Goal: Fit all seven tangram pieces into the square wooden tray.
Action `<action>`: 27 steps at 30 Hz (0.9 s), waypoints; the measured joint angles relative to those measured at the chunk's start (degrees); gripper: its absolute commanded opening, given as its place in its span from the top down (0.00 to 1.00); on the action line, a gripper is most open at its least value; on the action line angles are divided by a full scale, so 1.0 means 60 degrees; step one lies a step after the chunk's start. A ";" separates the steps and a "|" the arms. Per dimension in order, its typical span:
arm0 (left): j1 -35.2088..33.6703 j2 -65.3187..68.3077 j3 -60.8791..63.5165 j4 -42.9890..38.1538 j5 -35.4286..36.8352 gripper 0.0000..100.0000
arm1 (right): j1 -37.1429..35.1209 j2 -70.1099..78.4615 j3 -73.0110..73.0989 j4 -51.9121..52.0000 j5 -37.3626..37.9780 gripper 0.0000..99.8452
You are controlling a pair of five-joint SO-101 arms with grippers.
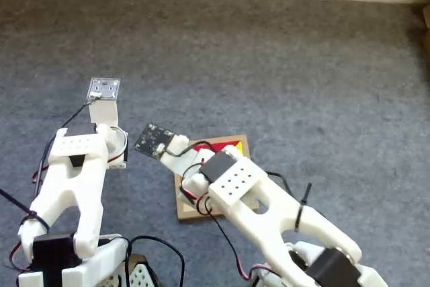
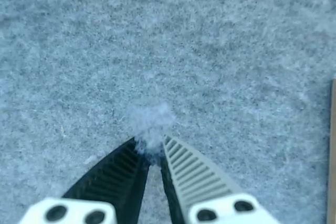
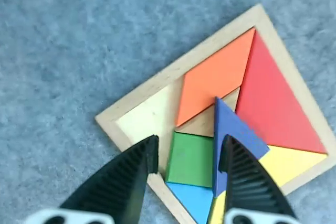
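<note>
**While the right gripper (image 3: 189, 148) straddles the green square (image 3: 191, 163), the left gripper (image 2: 152, 145) sits closed over grey carpet (image 2: 157, 35)**

Where the carpet spreads beneath the two arms, one square wooden tray (image 1: 185, 210) lies at about 6 o'clock from the middle of the high view. It is partly covered by the right arm (image 1: 269, 206), which comes in from 5 o'clock. The left arm (image 1: 74, 166) stands at 9 o'clock of the tray, well apart from it, and points toward 12.

The right gripper hangs over the tray with its two fingers (image 3: 131, 182) partly open and nothing between them. The green square shows in the gap.

Five pieces in the tray can be counted singly:
- one orange parallelogram (image 3: 215, 77)
- one large red triangle (image 3: 275, 103)
- one green square
- one light blue triangle (image 3: 194, 198)
- one dark blue triangle (image 3: 236, 132)

Yellow (image 3: 289, 163) shows in two patches, one on either side of the dark blue triangle. I cannot tell whether that is one piece or two.

The orange parallelogram touches the red triangle along one edge. The light blue triangle touches the green square. The dark blue triangle sits askew, and one of its edges runs just beside the green square.

Two patches of bare tray floor show. The large one (image 3: 147, 116) fills the corner beside the orange and green pieces. The small one lies between the orange and dark blue pieces.

The left gripper hovers over carpet alone. Its two jaws are drawn almost together and grip nothing.
</note>
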 measured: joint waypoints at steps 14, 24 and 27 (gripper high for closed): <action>0.0000 0.0000 0.0000 0.0000 0.0000 1.00 | 0.1524 0.0835 -0.0015 -0.0264 0.0000 0.81; 0.0000 0.0000 0.0000 0.0000 0.0000 1.00 | 0.2125 0.2637 -0.1319 -0.0293 -0.0015 0.73; 0.0000 0.0000 0.0000 0.0000 0.0000 1.00 | 0.2125 0.2813 -0.1421 -0.0293 -0.0015 0.73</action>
